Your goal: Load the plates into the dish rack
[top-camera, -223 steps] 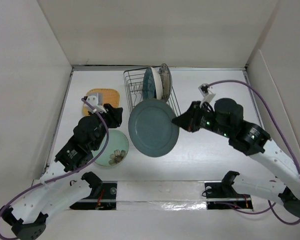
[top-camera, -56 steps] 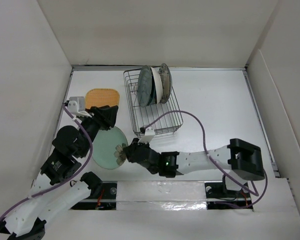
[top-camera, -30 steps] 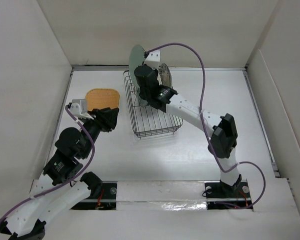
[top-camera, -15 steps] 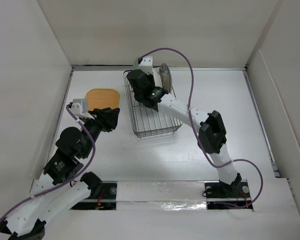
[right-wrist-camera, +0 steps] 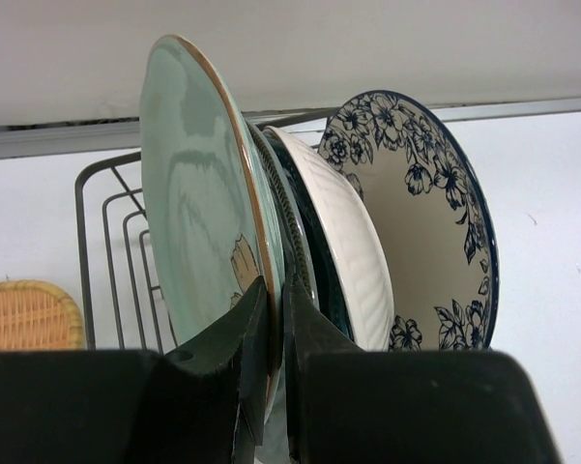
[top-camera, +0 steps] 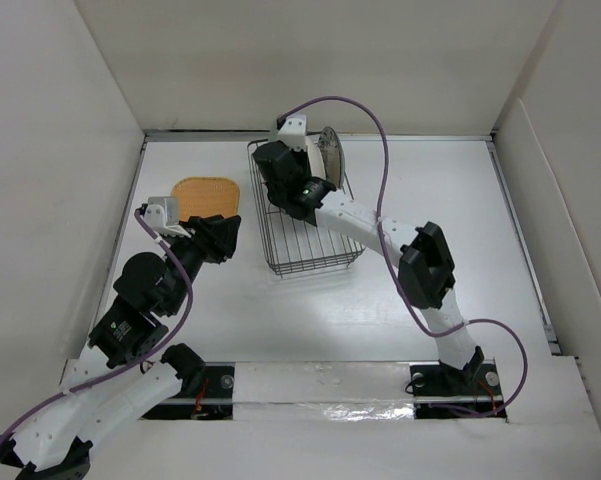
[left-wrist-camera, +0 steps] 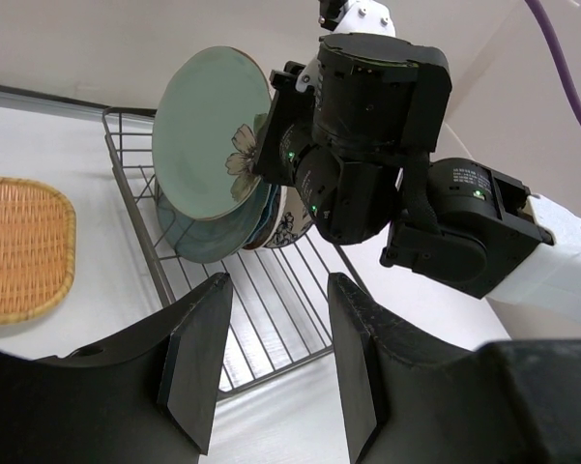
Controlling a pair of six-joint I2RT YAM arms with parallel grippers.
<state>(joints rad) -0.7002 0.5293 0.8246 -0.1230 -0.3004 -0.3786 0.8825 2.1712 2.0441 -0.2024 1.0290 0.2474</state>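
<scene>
black left jaws stand open and empty over the tabletop (top-camera: 280, 310), near the orange rounded-square plate (top-camera: 206, 194) lying flat. beyond is the dish rack (top-camera: 315, 262). right jaws are clamped on the rim of the pale mint plate (right-wrist-camera: 198, 213), which is upright at the rack's far end, just beside the other standing plates (right-wrist-camera: 430, 222).

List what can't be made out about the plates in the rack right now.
- Lower edge of the pale mint plate: the right gripper covers it in the right wrist view, and the right arm covers it in the top view.
- Plates between it and the white ribbed dish: only thin rims show in the right wrist view, so the count is unclear.
- Dish rack prongs beneath the plates: hidden behind the plates in the left wrist view.
</scene>
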